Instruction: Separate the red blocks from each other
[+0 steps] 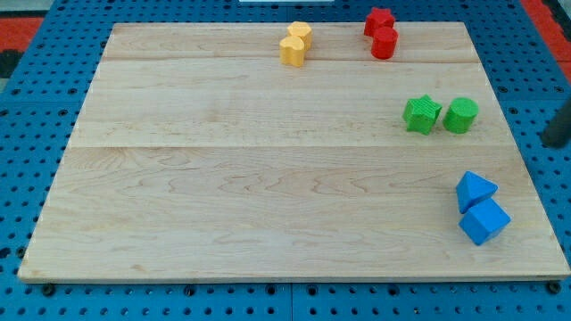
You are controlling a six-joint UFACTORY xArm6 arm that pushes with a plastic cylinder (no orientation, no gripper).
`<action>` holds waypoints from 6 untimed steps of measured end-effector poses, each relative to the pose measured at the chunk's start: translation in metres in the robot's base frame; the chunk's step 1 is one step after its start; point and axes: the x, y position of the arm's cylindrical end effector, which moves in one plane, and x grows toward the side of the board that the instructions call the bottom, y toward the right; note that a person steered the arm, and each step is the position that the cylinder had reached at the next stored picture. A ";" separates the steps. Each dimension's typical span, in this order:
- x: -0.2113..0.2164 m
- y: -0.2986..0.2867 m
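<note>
Two red blocks touch each other near the top right of the wooden board [223, 178]: a red star [378, 20] and a red cylinder [384, 43] just below it. A dark rod enters at the view's right edge, beyond the board's right side. My tip [554, 143] is far to the right of and below the red blocks, to the right of the green pair. It touches no block.
Two yellow blocks [295, 44] sit together at the top centre. A green star [422, 115] and a green cylinder [461, 116] stand side by side at the right. A blue triangle [475, 189] and a blue cube [484, 222] touch at the lower right.
</note>
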 end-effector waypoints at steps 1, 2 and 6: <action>-0.130 -0.011; -0.215 -0.042; -0.202 -0.200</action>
